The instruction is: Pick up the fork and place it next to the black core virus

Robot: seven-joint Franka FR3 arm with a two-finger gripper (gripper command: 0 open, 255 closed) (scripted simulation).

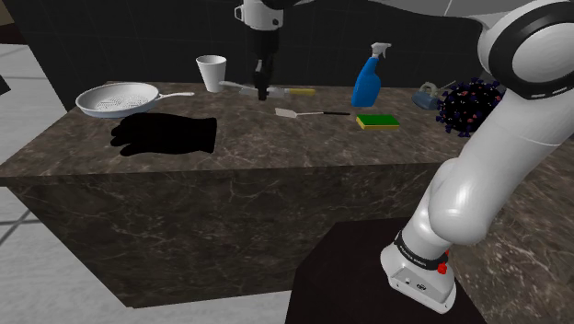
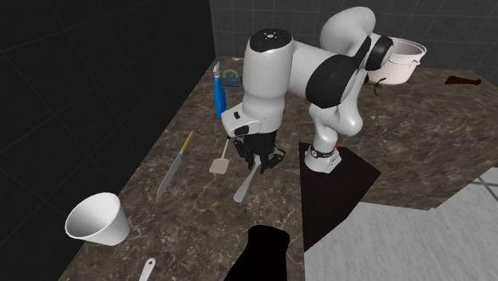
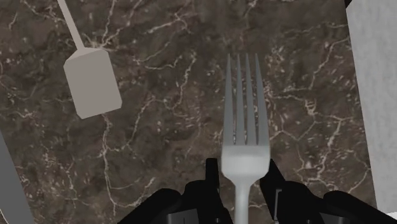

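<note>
Lifting stage, by my reading. The gripper [image 3: 242,175] sits over the fork [image 3: 245,137]. In the wrist view the two black fingers [image 3: 212,179] stand narrowly apart with the fork's neck between them, a gap showing on each side of it. It holds the fork near the neck, tines pointing out ahead of the fingertips. The handle is hidden under the hand.

Lifted or not: lifted. In the second exterior view the gripper [image 2: 259,164] is well above the dark marble counter [image 2: 399,136]. The fork [image 2: 243,187] runs out from it toward 7 o'clock, well clear of the surface.

Neighbours in that view:
- The pale spatula [image 2: 220,165] is just beside the gripper at 9 o'clock, apart from the fork.
- The knife [image 2: 174,166], yellow-handled, lies farther out on the same line.
- The white cup [image 2: 97,219] is out near 8 o'clock.

In the shoulder view the gripper [image 1: 262,89] points down at the far part of the counter. The virus model [image 1: 469,104], a dark spiky ball, sits well apart at 3 o'clock from it. Between the two lie the spatula [image 1: 287,112], a blue spray bottle [image 1: 368,81] and a green-and-yellow sponge [image 1: 378,121].

Progress, as a judgement:
- The grasp looks made.
- Left to do: carry toward 3 o'clock past the bottle and sponge, and set the fork down beside the virus model.
- That puts it early in the task, with most of the travel ahead.
- Bare counter at the virus model's 8 o'clock, beyond the sponge, looks like room for it.
</note>
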